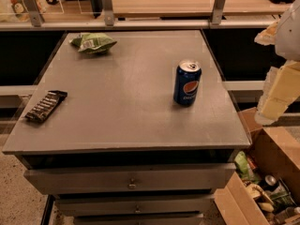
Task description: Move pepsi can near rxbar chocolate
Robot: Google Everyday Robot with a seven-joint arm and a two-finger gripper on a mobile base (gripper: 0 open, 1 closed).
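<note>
The pepsi can [187, 83] stands upright on the right half of the grey table top [126, 107]; it is dark blue with a silver top and a round logo. The rxbar chocolate [45, 106], a flat black wrapper with white lettering, lies at the table's left edge, far from the can. My gripper [274, 97] shows as cream and white parts at the right edge of the camera view, off the table and to the right of the can, touching nothing.
A green chip bag [93, 42] lies at the table's back left. Drawers [131, 182] sit below the top. An open cardboard box [267, 182] of assorted items stands on the floor at the right. A wooden shelf with metal posts [164, 3] runs behind.
</note>
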